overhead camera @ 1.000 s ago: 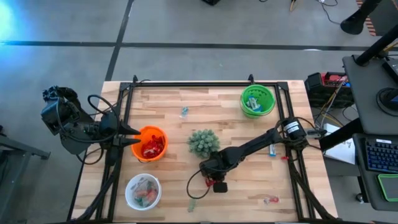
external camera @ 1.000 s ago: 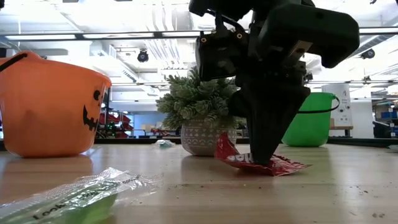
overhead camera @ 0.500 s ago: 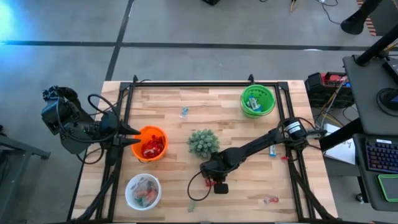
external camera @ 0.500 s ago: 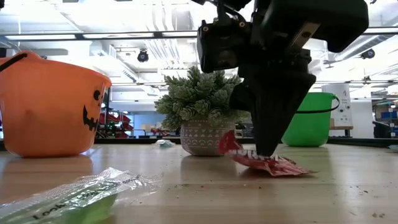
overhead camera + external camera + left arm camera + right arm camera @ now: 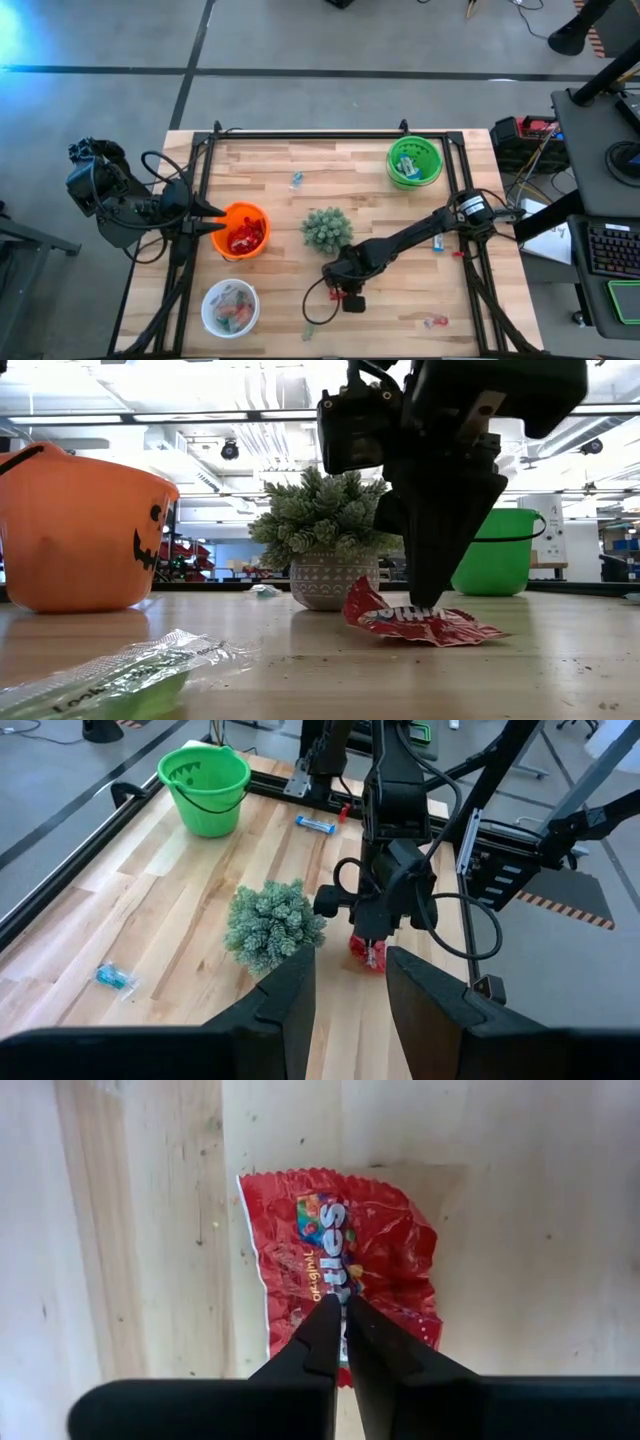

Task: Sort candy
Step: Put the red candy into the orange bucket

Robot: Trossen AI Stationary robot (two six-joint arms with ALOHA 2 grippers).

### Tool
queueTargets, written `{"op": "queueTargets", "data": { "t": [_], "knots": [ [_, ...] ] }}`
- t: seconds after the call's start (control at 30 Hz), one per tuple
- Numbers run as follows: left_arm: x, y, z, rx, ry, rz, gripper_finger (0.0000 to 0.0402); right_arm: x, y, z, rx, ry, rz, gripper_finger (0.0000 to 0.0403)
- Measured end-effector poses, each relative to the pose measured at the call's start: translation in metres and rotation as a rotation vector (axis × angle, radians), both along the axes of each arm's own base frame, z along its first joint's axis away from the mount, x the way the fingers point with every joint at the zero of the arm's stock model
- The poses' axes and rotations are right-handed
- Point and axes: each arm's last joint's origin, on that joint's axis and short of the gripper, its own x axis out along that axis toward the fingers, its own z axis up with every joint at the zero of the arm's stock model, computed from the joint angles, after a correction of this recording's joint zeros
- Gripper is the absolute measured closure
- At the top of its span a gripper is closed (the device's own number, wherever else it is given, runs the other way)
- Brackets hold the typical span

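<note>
The right gripper stands pointed down over the wooden table, toward the middle of its front half, with its fingers pinched nearly together at the top face of a red Skittles packet. The packet lies on the table with one end curled upward; whether the fingers actually hold the wrapper or not cannot be determined. A small potted plant stands just behind the packet, near the table's centre. The left gripper waits at the left edge of the table with its tips at the rim of the orange pumpkin bucket, its fingers parted by a narrow gap and holding nothing. The orange bucket contains red packets. A white bowl near the front left corner holds mixed pieces. A green bucket stands near the back right corner. Loose candy remains on the table: a blue-wrapped piece toward the back edge, another blue-and-white bar near the right edge, a red piece near the front right corner, and a clear green-tinted wrapper at the front edge.
</note>
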Motion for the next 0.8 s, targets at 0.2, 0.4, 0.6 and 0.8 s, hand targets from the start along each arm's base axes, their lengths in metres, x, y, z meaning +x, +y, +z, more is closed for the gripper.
{"op": "queueTargets", "data": {
  "t": [0.2,0.4,0.6,0.8],
  "knots": [
    [0.0000,0.0000,0.0000,-0.001,0.001,-0.002,0.0295,-0.0037,-0.0003,-0.0007,0.019,0.049,-0.001,0.0347],
    [0.0002,-0.0003,0.0003,-0.005,-0.002,-0.002,0.0295,-0.0066,-0.0003,-0.0007,0.022,0.089,-0.050,0.0279],
    [0.0003,-0.0003,0.0004,-0.006,-0.004,-0.001,0.0295,-0.0063,-0.0006,0.0001,0.026,0.105,-0.121,0.0222],
    [0.0001,-0.0013,-0.0001,-0.024,0.015,-0.031,0.0295,-0.0022,-0.0024,0.0048,-0.020,0.082,-0.310,0.0194]
  ]
}}
